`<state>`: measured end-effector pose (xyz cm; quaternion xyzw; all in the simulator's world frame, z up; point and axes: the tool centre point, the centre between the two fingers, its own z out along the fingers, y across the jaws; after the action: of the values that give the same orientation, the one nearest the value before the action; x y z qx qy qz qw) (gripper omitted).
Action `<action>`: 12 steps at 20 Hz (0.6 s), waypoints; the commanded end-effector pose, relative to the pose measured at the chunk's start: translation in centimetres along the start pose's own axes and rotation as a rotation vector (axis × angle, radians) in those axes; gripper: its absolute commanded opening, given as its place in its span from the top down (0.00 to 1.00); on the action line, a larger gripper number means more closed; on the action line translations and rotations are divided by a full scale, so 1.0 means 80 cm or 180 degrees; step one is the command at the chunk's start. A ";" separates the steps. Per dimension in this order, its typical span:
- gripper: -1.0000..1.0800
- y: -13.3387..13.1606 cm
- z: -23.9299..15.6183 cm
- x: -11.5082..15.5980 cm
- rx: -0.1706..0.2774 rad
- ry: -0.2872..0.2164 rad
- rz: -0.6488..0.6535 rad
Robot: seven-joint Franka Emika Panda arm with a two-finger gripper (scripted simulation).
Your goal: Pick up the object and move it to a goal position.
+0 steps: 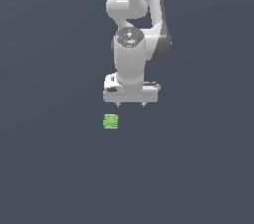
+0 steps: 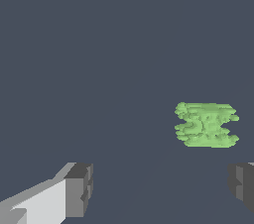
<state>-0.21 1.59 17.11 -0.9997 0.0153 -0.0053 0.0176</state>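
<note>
- Exterior view: the white arm hangs over a plain dark table [image 1: 54, 168], wrist pointing down. The pincer [image 1: 131, 104] is released, its two short fingertips spread wide apart with nothing between them.
- Exterior view: the object [image 1: 111, 121], a small light-green ridged block, lies on the table below the pincer and off toward the exterior view's left, clear of both fingertips. It is narrower than the pincer body.
- Wrist view: both fingers [image 2: 79, 188] show at the edge of the picture, dark pads facing each other across an empty gap. The object [image 2: 206, 124] sits apart from them, not centred in that gap but drawn toward one finger.
- Risk, as I judge it: a straight descent from here would bring one fingertip down on or beside the block, nudging or tipping it, because the pincer is not centred over it.
- Further risk: the ridged, uneven sides may give the pads poor contact, so a shallow or skewed closing could let the block slip during the lift.
- No goal marker is visible in either view.
</note>
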 end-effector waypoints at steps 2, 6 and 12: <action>0.04 0.000 0.000 0.000 0.0001 0.0002 -0.0001; 0.04 0.000 -0.010 0.006 0.0018 0.0047 -0.0026; 0.04 0.000 -0.029 0.016 0.0053 0.0136 -0.0039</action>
<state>0.90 1.43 19.13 -0.9994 0.0094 -0.0244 0.0245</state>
